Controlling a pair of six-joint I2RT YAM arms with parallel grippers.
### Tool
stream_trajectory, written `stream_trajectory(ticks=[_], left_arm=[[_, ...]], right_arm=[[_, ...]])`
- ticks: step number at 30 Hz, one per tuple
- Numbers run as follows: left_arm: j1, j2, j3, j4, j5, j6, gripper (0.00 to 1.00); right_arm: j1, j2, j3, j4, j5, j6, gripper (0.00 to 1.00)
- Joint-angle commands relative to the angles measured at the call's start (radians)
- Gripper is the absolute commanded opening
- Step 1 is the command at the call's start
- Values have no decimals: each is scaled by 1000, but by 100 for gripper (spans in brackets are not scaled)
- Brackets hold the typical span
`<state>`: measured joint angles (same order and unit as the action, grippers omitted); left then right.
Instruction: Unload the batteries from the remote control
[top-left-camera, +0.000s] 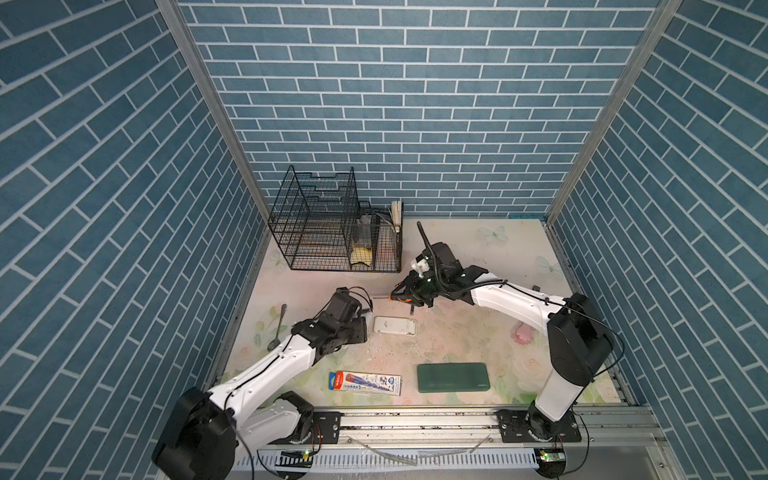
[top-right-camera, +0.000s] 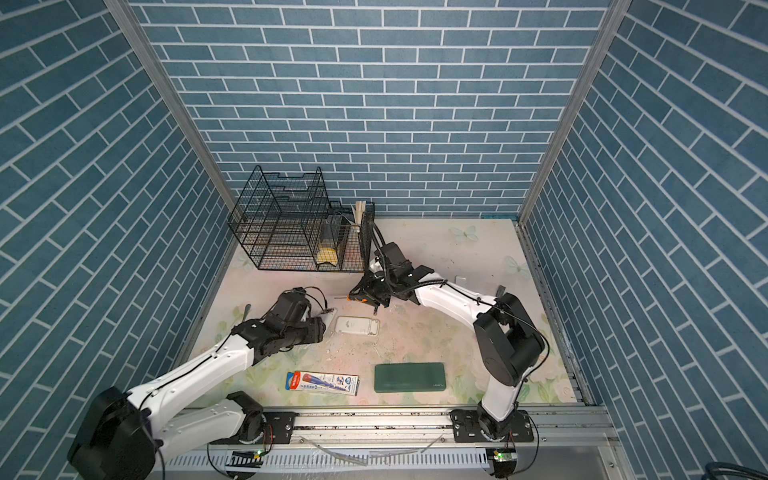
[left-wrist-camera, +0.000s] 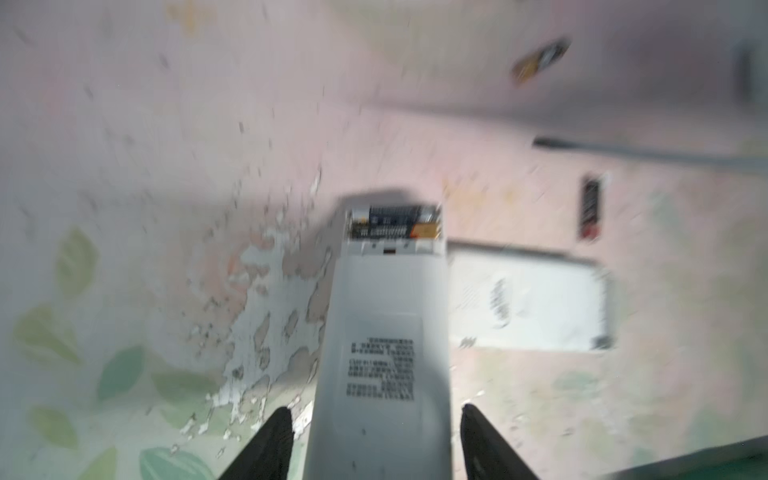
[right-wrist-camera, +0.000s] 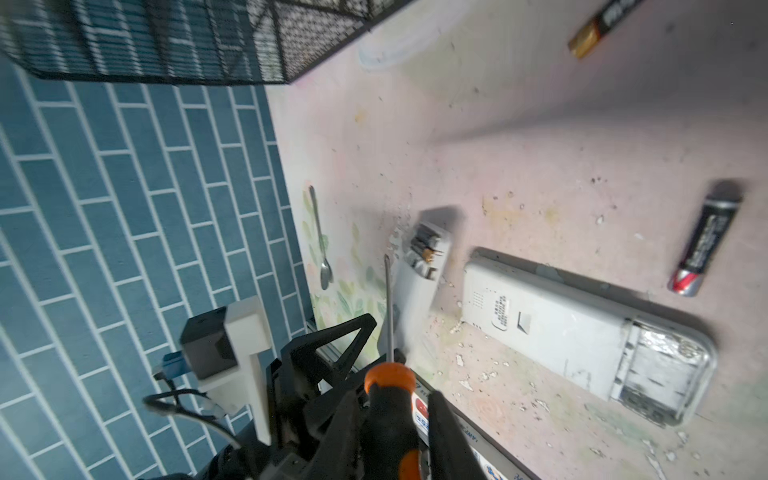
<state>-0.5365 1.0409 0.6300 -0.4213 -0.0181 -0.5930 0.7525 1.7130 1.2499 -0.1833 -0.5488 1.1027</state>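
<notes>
Spotted left gripper (left-wrist-camera: 376, 407) with black jaws spread slightly wider than the smooth white remote (left-wrist-camera: 386, 332) between them. Found two batteries (left-wrist-camera: 395, 222) seated in its open bay, plus two loose cylinders (right-wrist-camera: 704, 241) on the flaky pink tabletop (right-wrist-camera: 519, 166) by a second remote (right-wrist-camera: 582, 332). Caught right gripper (right-wrist-camera: 395, 409) clamped on the orange-black screwdriver (right-wrist-camera: 388, 399).

Blue brick-patterned walls (top-left-camera: 415, 104), pale floral tabletop (top-left-camera: 478, 332) — worn, flaking, black wire rack (top-left-camera: 311, 224)

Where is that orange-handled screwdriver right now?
The screwdriver is gripped in the right end effector, held mid-table just in front of the wire rack, its tip pointing toward the left end effector's remote.
</notes>
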Motion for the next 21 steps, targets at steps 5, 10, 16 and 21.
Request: stream_trajectory(ticks=[5,10,16,21], left_arm=[[10,-105,141,11,-15,-133,68],[10,-125,159,-9,-8,-144,68],[9,-133,74,255,76,-303,69],[7,-67,24,511,94,-395,69]], right_arm=[[-40,-57,-122,298,-21,24,0],[-38,-83,-163,373,-5,47,0],[-38,-89,-225,722,30,210,0],[-11,-19,-155,878,7,304,0]])
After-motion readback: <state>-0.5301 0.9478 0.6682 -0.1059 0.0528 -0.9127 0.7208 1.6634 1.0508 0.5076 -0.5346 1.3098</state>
